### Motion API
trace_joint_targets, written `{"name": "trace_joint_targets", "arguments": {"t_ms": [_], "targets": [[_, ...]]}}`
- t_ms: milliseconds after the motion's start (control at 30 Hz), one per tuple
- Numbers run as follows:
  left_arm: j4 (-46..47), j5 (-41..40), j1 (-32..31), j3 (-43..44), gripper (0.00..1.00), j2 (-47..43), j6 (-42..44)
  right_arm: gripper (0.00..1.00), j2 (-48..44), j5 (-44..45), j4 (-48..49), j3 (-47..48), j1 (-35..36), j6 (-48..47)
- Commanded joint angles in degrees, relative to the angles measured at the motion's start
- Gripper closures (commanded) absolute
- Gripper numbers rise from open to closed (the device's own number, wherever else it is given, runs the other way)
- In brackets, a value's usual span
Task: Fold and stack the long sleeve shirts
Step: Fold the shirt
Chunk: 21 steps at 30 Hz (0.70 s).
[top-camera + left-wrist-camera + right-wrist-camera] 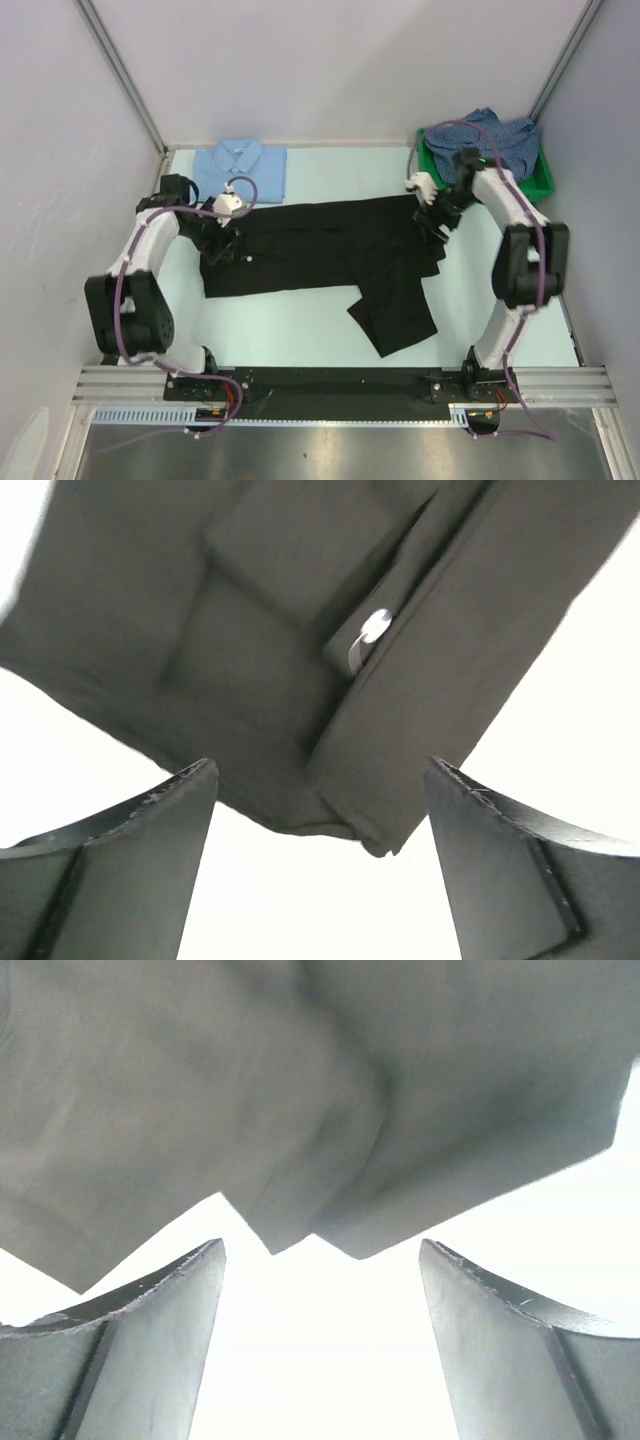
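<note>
Clearly, the plain black fabric shirt point(320, 250) lies spread at frame centre; the left gripper point(320, 780) and right gripper point(320, 1255) gape wide above its edges, holding nothing. Upper right, the right arm point(510, 200) partly hides a blue-and-white checked shirt point(505, 135).

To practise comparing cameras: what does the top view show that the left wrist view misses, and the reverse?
Top view only: the folded light blue shirt, and the checked shirt in the green bin. Left wrist only: that the left gripper is open. Both: the black shirt, and a pale button.
</note>
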Motion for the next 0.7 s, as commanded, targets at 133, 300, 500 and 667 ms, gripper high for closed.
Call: {"name": "trace_joint_targets", "arguments": {"t_ms": [133, 300, 500, 667], "targets": [[3.93, 10.29, -27.35, -3.99, 0.14, -8.02, -0.94, 0.19, -20.34, -8.54, -4.22, -18.13, -0.96, 3.28], [15.55, 10.93, -48.26, -1.97, 0.16, -2.82, -9.45, 0.22, -27.12, -4.16, -0.20, -28.06, 0.46, 4.49], [21.28, 11.61, -65.51, 9.42, 0.14, 9.82, -18.05, 0.24, -18.62, -7.57, -0.18, -22.90, -9.28, 12.41], [29.96, 2.51, -73.85, 10.34, 0.15, 15.46, -23.70, 0.26, -17.45, -12.85, -2.04, -17.35, -12.82, 17.16]]}}
